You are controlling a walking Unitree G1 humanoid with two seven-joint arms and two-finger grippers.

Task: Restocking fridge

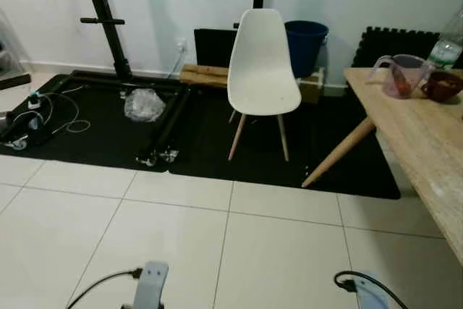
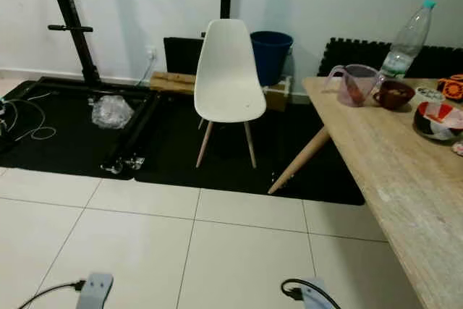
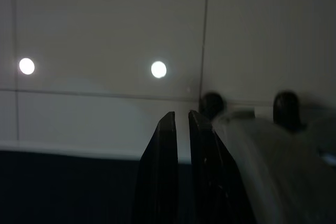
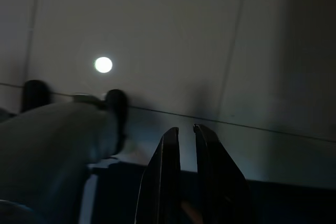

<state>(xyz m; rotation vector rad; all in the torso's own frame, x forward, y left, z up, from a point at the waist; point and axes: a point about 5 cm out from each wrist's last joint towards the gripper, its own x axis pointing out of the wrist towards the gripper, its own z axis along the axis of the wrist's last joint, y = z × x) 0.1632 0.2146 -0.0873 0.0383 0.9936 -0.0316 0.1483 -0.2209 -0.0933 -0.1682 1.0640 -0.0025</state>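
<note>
The wooden table [image 2: 391, 171] is cut off at the picture's edge; on its far end stand a plastic water bottle [image 2: 407, 37], a clear measuring jug [image 2: 352, 84] and a dark bowl [image 2: 394, 95], and just beside that end a white chair [image 2: 228, 77] stands on a black floor mat [image 1: 108, 135]. Both arms hang idle over the pale tiled floor [image 1: 239, 251], the wrist views dim: the left gripper [image 3: 178, 121] and the right gripper [image 4: 182, 132] each show fingers nearly together, a narrow slit between, holding nothing

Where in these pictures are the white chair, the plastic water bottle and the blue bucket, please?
white chair [image 2: 227, 99], right eye view, on the seat.
plastic water bottle [image 2: 406, 41], right eye view, on its clear body.
blue bucket [image 1: 305, 47], left eye view, on its front wall.
</note>
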